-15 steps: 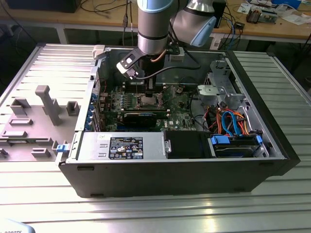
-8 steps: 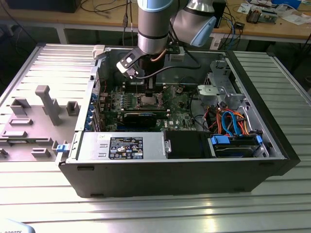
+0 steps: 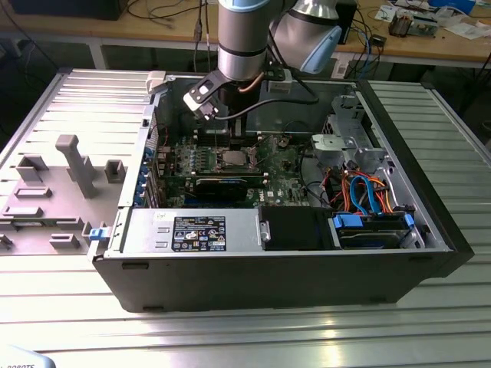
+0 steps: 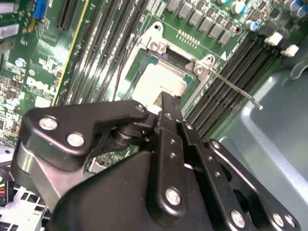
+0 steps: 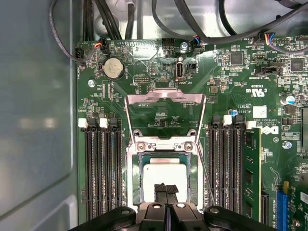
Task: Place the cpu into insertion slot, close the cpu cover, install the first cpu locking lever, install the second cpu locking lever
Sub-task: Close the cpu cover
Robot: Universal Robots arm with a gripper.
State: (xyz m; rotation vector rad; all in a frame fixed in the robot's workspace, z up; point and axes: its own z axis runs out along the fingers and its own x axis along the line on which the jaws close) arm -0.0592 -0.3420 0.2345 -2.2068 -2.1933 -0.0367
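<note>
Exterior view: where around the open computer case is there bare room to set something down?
Free: the ribbed table in front of the case, and the strip at the exterior view's right of it. Crowded: the grey tray at that view's left, the gripper over the cpu, and the cables inside the case.

The cpu (image 5: 163,173) lies in the insertion slot (image 5: 135,180), cpu cover (image 5: 165,98) open.
</note>
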